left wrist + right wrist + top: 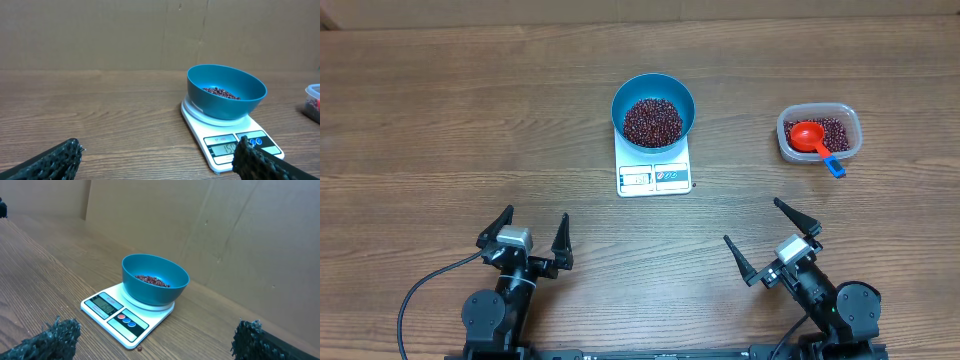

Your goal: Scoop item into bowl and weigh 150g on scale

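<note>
Risk: with beans (653,120) in the blue bowl (654,84) on the scale (653,177) and left gripper (535,214) and right gripper (752,220) both spread wide, empty, well apart from it, a careless arm sweep could nudge the bowl, spilling grains or shifting the reading.

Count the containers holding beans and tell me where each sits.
2. The blue bowl sits on the white scale mid-table; the clear tub stands apart to its right, a red scoop lying in it. None seems hidden.
</note>
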{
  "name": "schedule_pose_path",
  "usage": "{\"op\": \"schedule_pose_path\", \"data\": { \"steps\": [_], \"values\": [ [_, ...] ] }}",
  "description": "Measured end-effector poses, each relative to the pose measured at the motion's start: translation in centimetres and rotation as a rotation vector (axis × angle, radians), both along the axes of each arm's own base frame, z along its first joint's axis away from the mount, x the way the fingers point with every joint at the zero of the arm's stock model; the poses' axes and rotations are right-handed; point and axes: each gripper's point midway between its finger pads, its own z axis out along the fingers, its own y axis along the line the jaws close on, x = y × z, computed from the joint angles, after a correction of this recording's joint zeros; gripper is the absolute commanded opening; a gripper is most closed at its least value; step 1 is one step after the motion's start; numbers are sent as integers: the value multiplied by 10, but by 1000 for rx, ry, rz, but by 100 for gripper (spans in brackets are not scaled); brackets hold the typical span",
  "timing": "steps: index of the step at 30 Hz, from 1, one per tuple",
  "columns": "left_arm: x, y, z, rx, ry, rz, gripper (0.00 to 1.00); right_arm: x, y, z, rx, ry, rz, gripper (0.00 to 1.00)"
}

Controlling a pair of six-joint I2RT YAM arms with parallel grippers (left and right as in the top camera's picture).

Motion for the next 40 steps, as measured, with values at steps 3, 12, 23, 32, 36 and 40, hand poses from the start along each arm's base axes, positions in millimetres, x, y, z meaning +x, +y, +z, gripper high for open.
{"op": "schedule_pose_path", "data": {
  "steps": [3, 12, 23, 32, 36, 40],
  "values": [
    [0, 0, 0, 0, 0, 0, 100, 0, 0, 0, 1, 1, 0, 100],
    [0, 0, 0, 0, 0, 0, 100, 0, 0, 0, 1, 1, 0, 100],
    [0, 0, 0, 0, 0, 0, 100, 0, 0, 0, 1, 1, 0, 100],
    [0, 0, 0, 15, -3, -1, 100, 0, 0, 0, 1, 1, 0, 100],
    [0, 0, 0, 18, -4, -1, 100, 0, 0, 0, 1, 1, 0, 100],
    [0, 0, 0, 18, -4, -1, 100, 0, 0, 0, 1, 1, 0, 100]
  ]
}}
